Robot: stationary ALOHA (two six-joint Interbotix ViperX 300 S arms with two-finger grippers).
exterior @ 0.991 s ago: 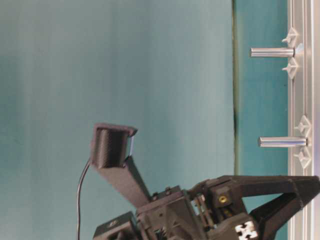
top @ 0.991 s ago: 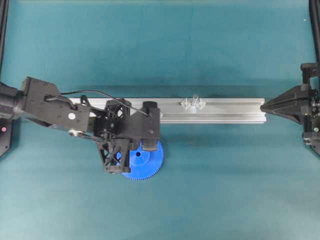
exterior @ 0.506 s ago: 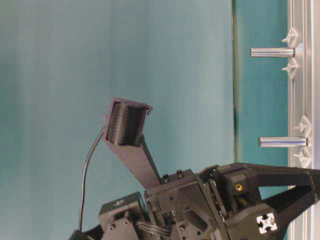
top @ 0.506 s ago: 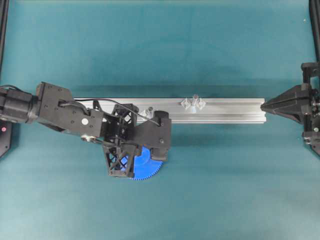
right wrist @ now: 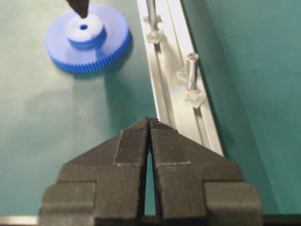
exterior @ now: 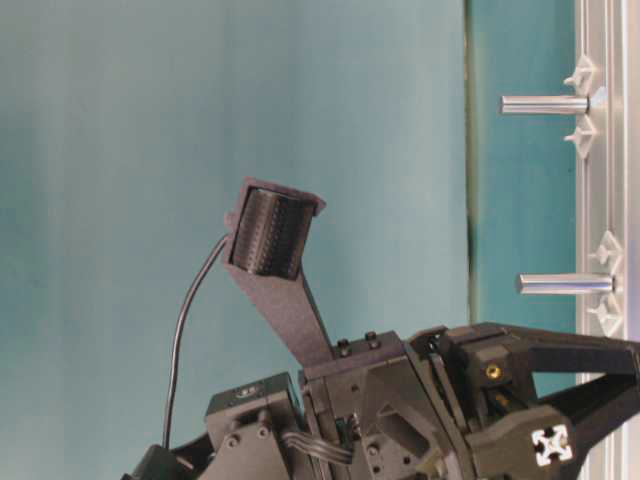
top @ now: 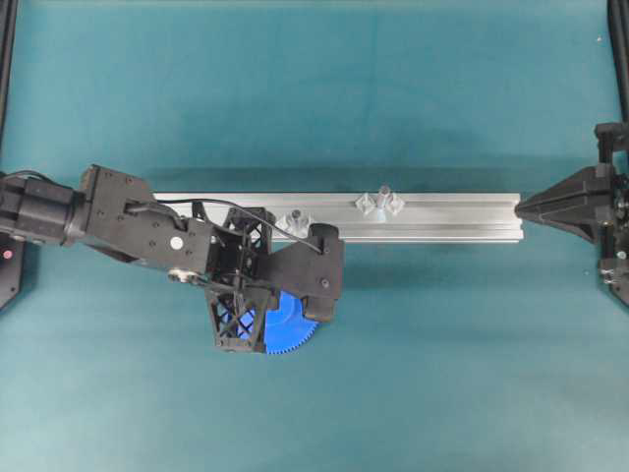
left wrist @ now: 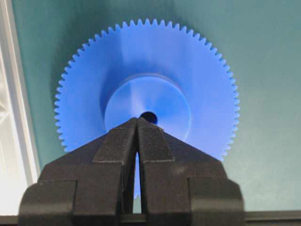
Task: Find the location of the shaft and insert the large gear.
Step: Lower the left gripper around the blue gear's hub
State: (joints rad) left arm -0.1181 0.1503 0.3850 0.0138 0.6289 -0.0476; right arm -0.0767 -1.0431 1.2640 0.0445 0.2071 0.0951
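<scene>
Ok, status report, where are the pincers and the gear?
Left pincer shut, tips over large gear hub, gear flat on table. Right pincer shut, idle at rail end. Shaft path unobstructed.

Even, diffuse illumination is seen across the overhead view; the teal worktop is rendered slightly darker toward the corners. A soft, dim shadow band is cast on the far side of the aluminium rail. Mild glare is noted along the rail's top faces. In the left wrist view, the rail edge at lower left is blown out to near white, and a broad shadow is thrown over the upper left of the large gear. The left tool is softly blurred up close. In the right wrist view, the right tool is blurred likewise; a soft shadow lies beneath the gear. The table-level view is hazy, with a pale washed-out backdrop.
</scene>
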